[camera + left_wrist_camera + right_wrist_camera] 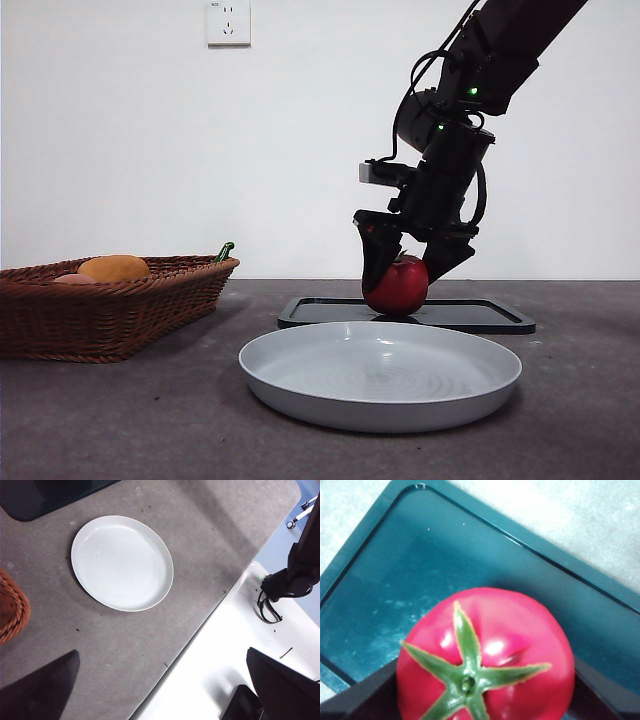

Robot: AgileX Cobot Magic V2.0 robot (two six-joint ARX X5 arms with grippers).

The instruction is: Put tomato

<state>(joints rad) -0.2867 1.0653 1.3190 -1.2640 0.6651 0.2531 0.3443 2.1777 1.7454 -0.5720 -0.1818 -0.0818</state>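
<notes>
right arm: enters front view from upper right corner, slopes down-left, wrist bent so jaws point down onto the tray
right gripper [403,268]: jaws straddle the tomato, one each side, pressed to its flanks; pinching it
tomato [398,288]: red, glossy, upright, green calyx up; over the black tray, base at tray level; resting or just lifted, cannot tell
tomato, wrist view [485,655]: fills the lower middle, dark jaw tips at both lower corners, tray floor behind
black tray [480,314]: flat, low rim, behind the white plate, right of centre
white plate [380,375]: round, shallow, nearest the front camera, holds nothing; also in left wrist view [121,562]
left gripper [160,690]: high above the table's near edge, well apart from plate and tomato; jaws spread wide, nothing between
wicker basket [120,310]: far left, well apart from the tray; orange-yellow fruit [114,267] inside, green tip at its right rim
table [150,420]: grey, matte
wall socket [228,21]: white, on the back wall, upper left
</notes>
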